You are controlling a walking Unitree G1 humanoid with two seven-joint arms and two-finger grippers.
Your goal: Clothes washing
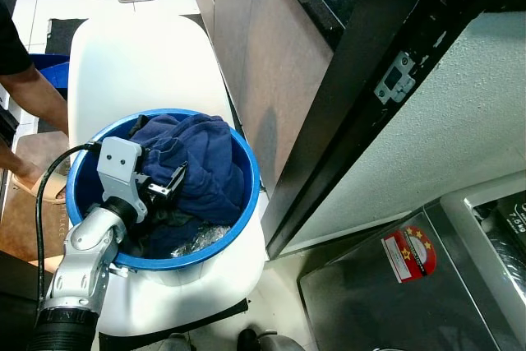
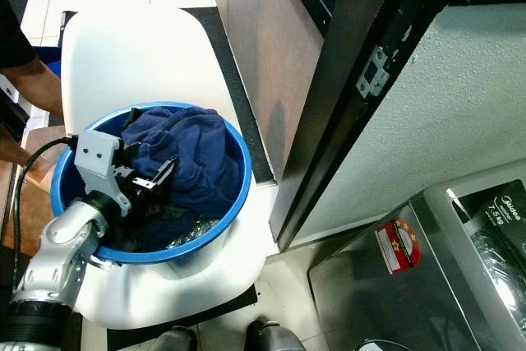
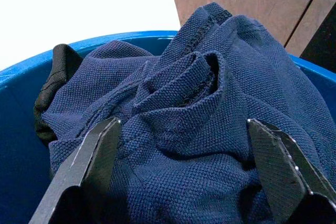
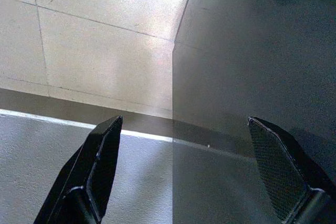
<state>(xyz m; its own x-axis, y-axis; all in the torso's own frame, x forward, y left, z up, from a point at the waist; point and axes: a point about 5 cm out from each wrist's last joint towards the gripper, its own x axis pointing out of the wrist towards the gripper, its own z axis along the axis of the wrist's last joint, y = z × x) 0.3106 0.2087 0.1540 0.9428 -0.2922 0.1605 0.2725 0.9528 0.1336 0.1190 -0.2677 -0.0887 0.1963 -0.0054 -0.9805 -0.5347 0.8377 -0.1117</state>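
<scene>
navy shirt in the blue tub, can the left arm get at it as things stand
Probably yes. The left gripper is already inside the blue tub, jaws open right over the navy shirt, which lies on top of the pile with nothing covering it.

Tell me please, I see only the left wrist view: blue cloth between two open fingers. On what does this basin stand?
Observer: The blue basin stands on a white chair.
Operator: Is the gripper already inside it?
Observer: Yes, the left gripper is over the navy clothes, inside the rim.
Operator: Is anybody near?
Observer: A person's arm is beside the chair, on the robot's left.
</scene>
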